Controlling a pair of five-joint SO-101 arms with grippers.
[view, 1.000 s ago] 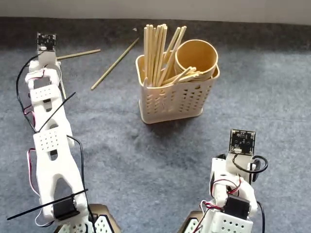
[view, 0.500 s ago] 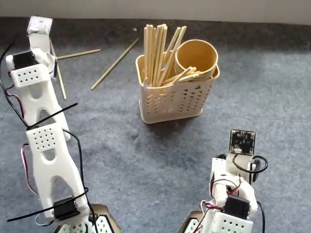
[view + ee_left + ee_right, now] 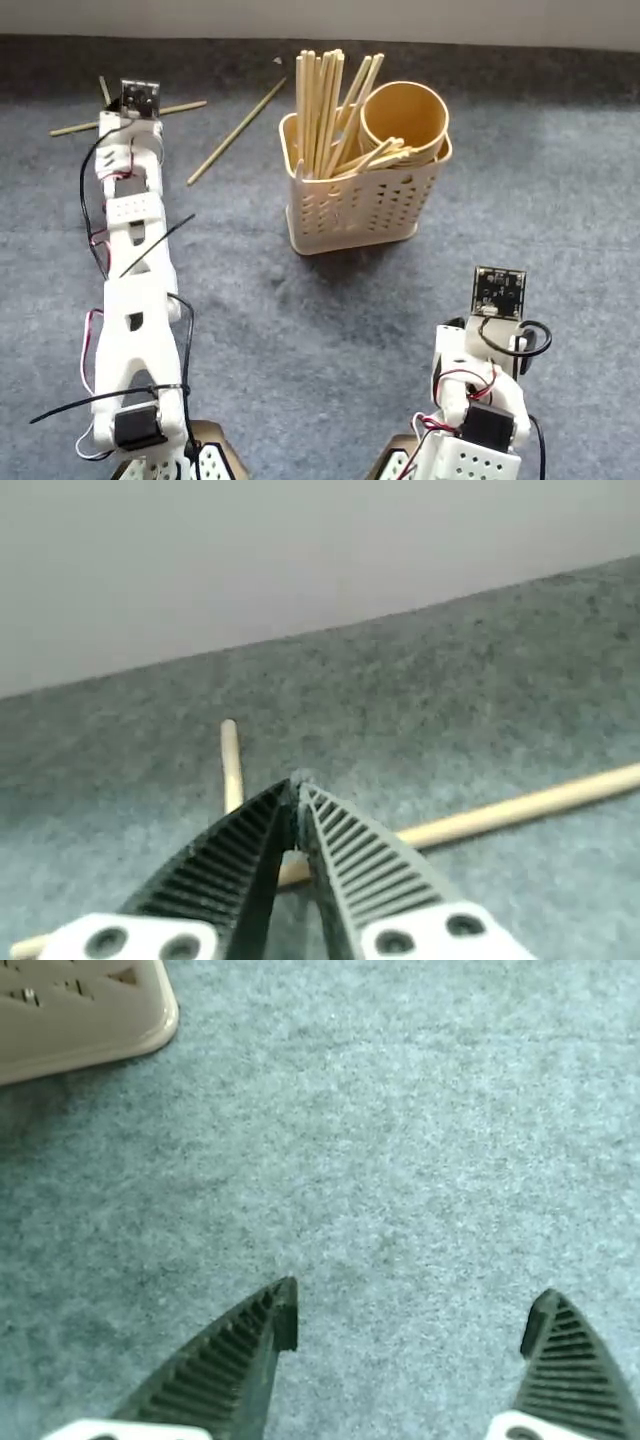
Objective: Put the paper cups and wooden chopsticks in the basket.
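Chopstick (image 3: 520, 810) lies beneath clenched left claw (image 3: 297, 788); right claw (image 3: 410, 1320) gapes wide.

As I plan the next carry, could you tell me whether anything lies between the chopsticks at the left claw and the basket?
Only one other loose chopstick lies flat on the carpet between the chopsticks at the left claw and the basket; nothing upright blocks that path.

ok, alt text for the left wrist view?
Left gripper, jaws shut, low over grey carpet. Behind the tips, a long chopstick runs crosswise and a second chopstick passes behind one jaw.
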